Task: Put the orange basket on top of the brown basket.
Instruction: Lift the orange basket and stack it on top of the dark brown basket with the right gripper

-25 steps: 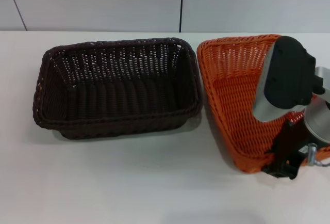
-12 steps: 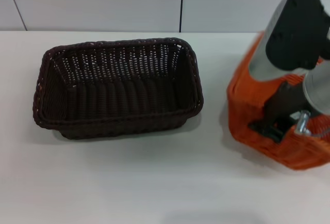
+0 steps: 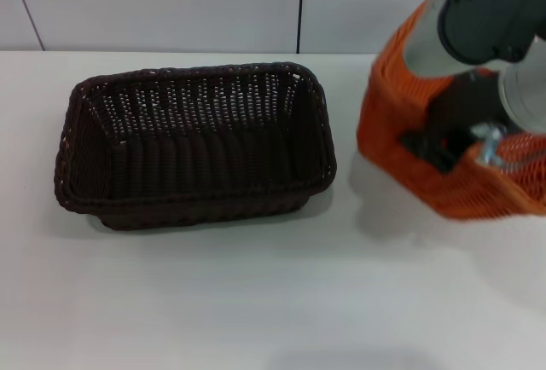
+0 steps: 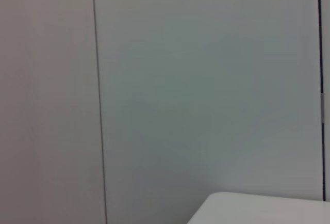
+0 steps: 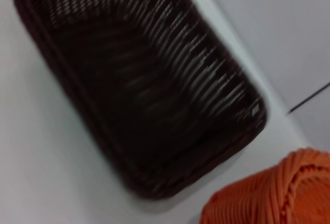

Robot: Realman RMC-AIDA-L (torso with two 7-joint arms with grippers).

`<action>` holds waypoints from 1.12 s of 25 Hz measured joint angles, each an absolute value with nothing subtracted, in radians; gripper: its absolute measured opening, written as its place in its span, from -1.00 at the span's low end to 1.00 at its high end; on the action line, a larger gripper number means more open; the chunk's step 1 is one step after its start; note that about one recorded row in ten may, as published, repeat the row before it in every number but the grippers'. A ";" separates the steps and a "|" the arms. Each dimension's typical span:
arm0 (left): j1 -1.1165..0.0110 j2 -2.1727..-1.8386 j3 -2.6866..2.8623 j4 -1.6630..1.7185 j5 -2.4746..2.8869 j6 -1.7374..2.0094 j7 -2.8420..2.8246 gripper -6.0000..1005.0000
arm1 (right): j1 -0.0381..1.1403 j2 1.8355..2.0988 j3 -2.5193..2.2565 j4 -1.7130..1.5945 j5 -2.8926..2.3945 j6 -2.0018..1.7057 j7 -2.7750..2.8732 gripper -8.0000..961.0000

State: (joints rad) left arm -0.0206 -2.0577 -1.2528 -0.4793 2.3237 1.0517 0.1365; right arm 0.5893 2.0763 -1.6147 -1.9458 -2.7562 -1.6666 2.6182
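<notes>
The bright orange woven wicker basket (image 3: 401, 144) hangs tilted above the white table (image 3: 256, 302) at the robot's right, clear of the surface, its near wall clamped by the right gripper (image 3: 444, 144). Beside it, apart, the dark brown rectangular wicker basket (image 3: 194, 144) sits upright on the table. The left gripper is out of view.

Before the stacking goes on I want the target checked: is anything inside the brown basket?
The brown basket shows only its own woven floor and walls; nothing lies in it. The orange basket hangs beside it, gripped by the right gripper.
</notes>
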 joint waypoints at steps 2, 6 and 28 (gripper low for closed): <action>-0.024 -2.057 -1.261 -0.478 2.324 1.052 0.136 0.54 | 0.593 2.074 -1.647 -1.973 -2.793 -1.625 2.576 -0.68; -0.032 -2.057 -1.267 -0.470 2.324 1.051 0.135 0.54 | 0.590 2.075 -1.748 -2.006 -2.857 -1.507 2.394 -0.68; -0.039 -2.069 -1.261 -0.441 2.316 1.044 -0.014 0.54 | 0.389 2.070 -1.927 -1.879 -2.746 -1.047 1.191 -0.68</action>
State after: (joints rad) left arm -0.0389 -2.0693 -1.2608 -0.4411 2.3159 1.0437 -0.0141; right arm 0.3891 2.0701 -1.9269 -1.8792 -2.7460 -1.0473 1.1911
